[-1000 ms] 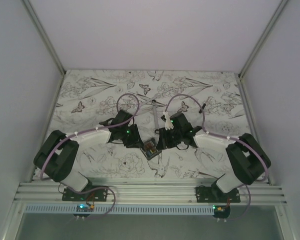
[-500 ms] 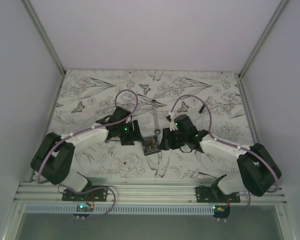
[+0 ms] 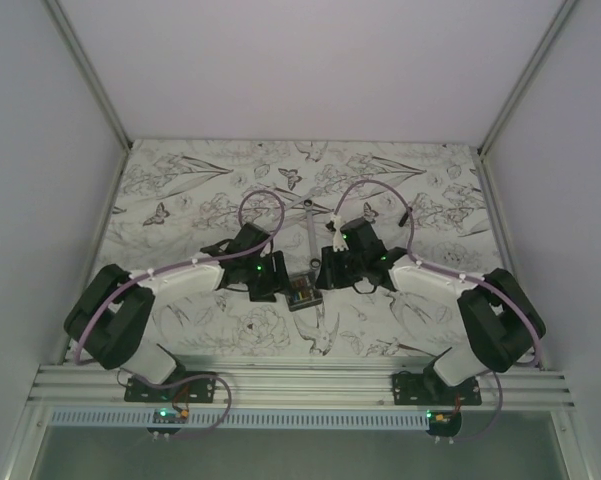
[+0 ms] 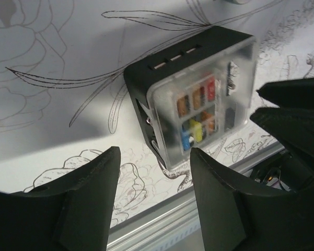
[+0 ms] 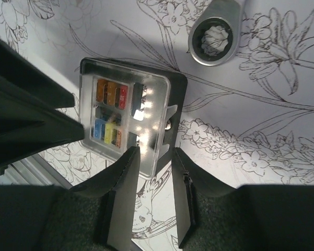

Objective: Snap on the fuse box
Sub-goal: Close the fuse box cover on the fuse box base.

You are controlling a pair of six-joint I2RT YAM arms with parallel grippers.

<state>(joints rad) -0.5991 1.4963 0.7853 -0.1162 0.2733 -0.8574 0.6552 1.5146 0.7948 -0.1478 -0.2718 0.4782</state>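
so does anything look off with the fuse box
The clear lid looks slightly skewed on the fuse box, with more black base showing along one side. That may just be the camera angle.

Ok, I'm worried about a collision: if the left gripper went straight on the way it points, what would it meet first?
Most likely the fuse box, its near corner first: it lies straight ahead of the open left gripper. The gap between them is hard to judge.
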